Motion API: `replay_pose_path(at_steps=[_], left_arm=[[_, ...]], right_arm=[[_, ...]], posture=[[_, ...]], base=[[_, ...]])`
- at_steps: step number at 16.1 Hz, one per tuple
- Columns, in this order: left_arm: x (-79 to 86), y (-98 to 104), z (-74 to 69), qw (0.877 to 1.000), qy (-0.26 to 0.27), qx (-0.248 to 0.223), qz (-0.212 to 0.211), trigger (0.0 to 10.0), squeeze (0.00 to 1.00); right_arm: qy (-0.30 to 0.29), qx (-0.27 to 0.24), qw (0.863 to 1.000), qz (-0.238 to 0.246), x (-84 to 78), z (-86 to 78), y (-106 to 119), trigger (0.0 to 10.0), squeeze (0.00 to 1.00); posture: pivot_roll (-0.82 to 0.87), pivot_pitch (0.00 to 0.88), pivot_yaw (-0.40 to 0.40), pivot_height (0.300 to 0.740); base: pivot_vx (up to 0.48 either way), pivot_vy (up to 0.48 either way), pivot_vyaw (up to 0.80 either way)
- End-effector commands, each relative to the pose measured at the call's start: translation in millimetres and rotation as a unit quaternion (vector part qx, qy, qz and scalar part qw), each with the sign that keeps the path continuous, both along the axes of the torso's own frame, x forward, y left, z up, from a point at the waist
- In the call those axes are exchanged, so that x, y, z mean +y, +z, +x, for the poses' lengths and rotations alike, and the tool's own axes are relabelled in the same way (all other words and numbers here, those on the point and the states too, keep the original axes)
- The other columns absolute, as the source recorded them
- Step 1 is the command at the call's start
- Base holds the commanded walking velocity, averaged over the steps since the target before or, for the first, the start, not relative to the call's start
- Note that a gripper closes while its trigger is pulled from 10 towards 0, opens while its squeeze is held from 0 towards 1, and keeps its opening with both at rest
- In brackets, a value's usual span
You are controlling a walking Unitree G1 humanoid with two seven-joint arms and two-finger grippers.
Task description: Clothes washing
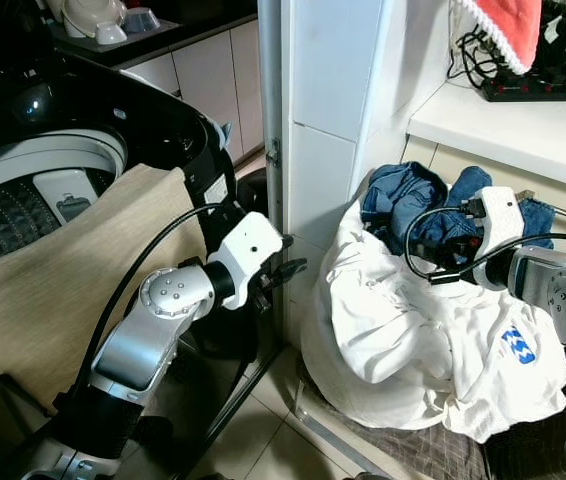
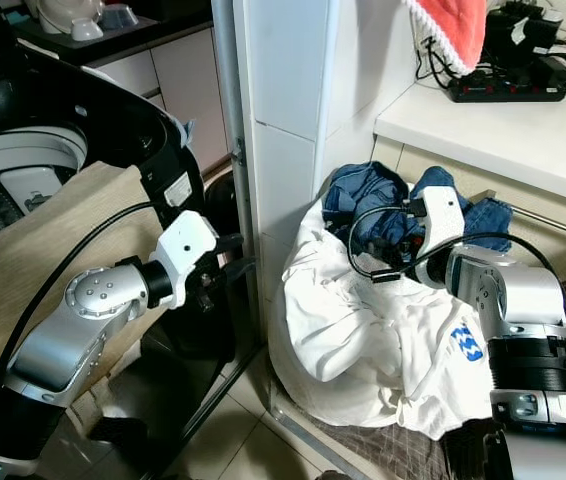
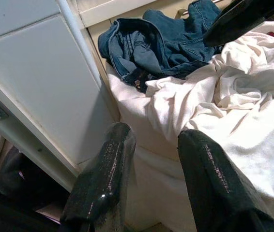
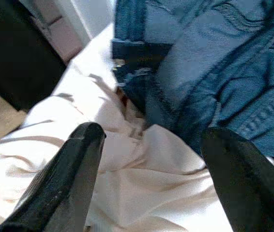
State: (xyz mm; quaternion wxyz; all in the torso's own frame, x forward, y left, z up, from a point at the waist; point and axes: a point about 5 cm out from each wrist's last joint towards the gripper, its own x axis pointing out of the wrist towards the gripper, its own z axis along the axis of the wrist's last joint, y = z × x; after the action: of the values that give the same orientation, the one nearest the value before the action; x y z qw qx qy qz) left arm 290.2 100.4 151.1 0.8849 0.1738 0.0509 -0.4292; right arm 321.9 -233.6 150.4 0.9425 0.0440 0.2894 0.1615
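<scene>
Crumpled white shirt (image 1: 403,330) under rumpled blue denim (image 1: 403,205); both grippers' fingers (image 3: 103,179) (image 4: 64,183) spread, empty.

washing machine (image 1: 33,180) sits upper left, jeans (image 1: 413,205) on the shirt pile (image 1: 403,330) lower right, worktop (image 1: 523,125) above it

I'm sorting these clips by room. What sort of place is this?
Likely a home laundry corner beside a kitchen: a top-loading washing machine, a heap of white shirt and blue jeans, and a counter.
</scene>
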Motion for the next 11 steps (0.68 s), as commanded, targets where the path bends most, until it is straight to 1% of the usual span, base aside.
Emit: replay_pose_path(at_steps=[1, 2, 4, 5, 8, 9, 10, 11], left_arm=[[1.1, 1.3, -1.1, 1.000, -0.002, -0.004, 0.001, 10.0, 0.00], [0.3, 2.7, -1.5, 1.000, -0.002, -0.002, -0.007, 10.0, 0.00], [-1.3, 3.9, -2.3, 1.000, -0.008, -0.002, -0.007, 10.0, 0.00], [-2.1, 5.1, -2.1, 1.000, -0.011, -0.004, -0.009, 10.0, 0.00], [-2.2, 6.7, -1.9, 1.000, -0.013, -0.003, -0.010, 10.0, 0.00], [-1.9, 7.0, -1.6, 1.000, -0.013, -0.003, -0.010, 10.0, 0.00], [-1.7, 7.4, -1.2, 1.000, -0.012, -0.003, -0.009, 10.0, 0.00], [-1.7, 7.4, -1.4, 1.000, -0.013, -0.003, -0.008, 10.0, 0.00]], right_arm=[[0.058, -0.012, 0.998, 0.010, 10.1, -3.9, 6.1, 10.0, 1.00], [0.077, -0.010, 0.997, 0.009, 13.1, -6.0, 5.7, 10.0, 1.00], [0.093, -0.003, 0.996, 0.012, 19.0, -4.9, 2.9, 10.0, 1.00], [0.099, 0.003, 0.995, 0.012, 23.2, 0.2, -0.9, 10.0, 1.00], [0.111, 0.011, 0.994, 0.008, 27.8, 7.1, -7.2, 10.0, 1.00], [0.115, 0.012, 0.993, 0.017, 29.8, 8.8, -9.3, 10.0, 1.00], [0.120, 0.023, 0.992, 0.038, 32.4, 9.7, -14.3, 10.0, 0.55], [0.127, 0.039, 0.990, 0.040, 33.4, 8.9, -23.2, 10.0, 0.00]], posture=[[-0.19, 0.007, 0.035, 0.740], [-0.19, 0.007, 0.035, 0.740], [-0.19, 0.011, 0.033, 0.740], [-0.19, 0.016, 0.036, 0.740], [-0.18, 0.025, 0.038, 0.740], [-0.18, 0.028, 0.037, 0.740], [-0.17, 0.030, 0.037, 0.740], [-0.17, 0.030, 0.036, 0.740]], base=[[0.000, 0.000, 0.00], [0.000, 0.000, 0.00], [0.000, 0.000, 0.00], [0.000, 0.000, 0.00], [0.000, 0.000, 0.00], [0.000, 0.000, 0.00], [0.000, 0.000, 0.00], [0.000, 0.000, 0.00]])
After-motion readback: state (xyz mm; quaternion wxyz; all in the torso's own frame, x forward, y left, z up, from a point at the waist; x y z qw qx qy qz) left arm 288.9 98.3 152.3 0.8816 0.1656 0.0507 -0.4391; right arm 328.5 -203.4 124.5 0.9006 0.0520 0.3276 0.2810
